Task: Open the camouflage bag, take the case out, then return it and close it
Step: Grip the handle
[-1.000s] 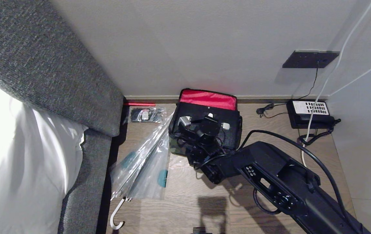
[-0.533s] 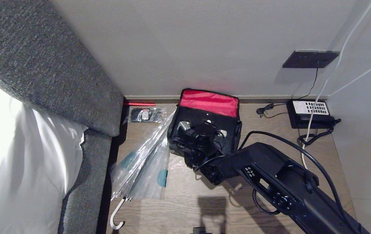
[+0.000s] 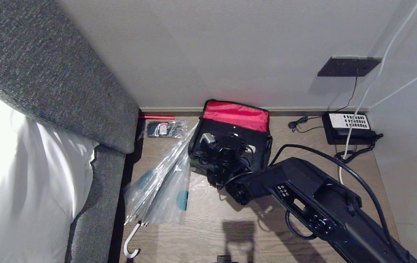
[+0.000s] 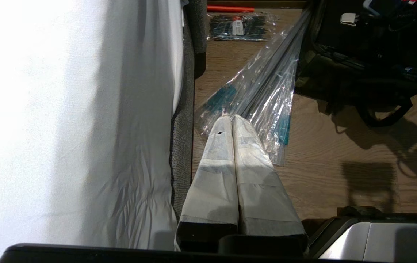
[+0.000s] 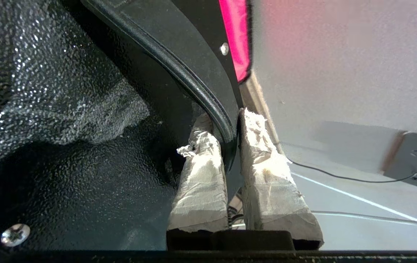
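The camouflage bag (image 3: 267, 146) stands open on the wooden floor by the wall, its red-lined lid (image 3: 236, 111) leaning back. A flat black case (image 3: 221, 128) with a piped rim and a small rivet stands inside it, in front of the lid. My right gripper (image 5: 224, 120) reaches down into the bag and is shut on the case's rim (image 5: 208, 95); in the head view the wrist (image 3: 226, 149) hides the fingers. The bag's dark side (image 4: 325, 76) also shows in the left wrist view. My left gripper (image 4: 231, 117) is shut and empty, parked over the umbrella.
A clear plastic-wrapped umbrella (image 3: 161, 182) lies left of the bag, touching it. A small dark packet (image 3: 164, 128) and a red stick (image 3: 156, 117) lie at the back left. A telephone (image 3: 349, 128) with cords sits at the back right. A grey padded headboard (image 3: 66, 91) borders the left.
My right wrist has rolled and sunk a little. The case has gone lower into the bag, so more of the red lid shows above it. The left arm has not moved.
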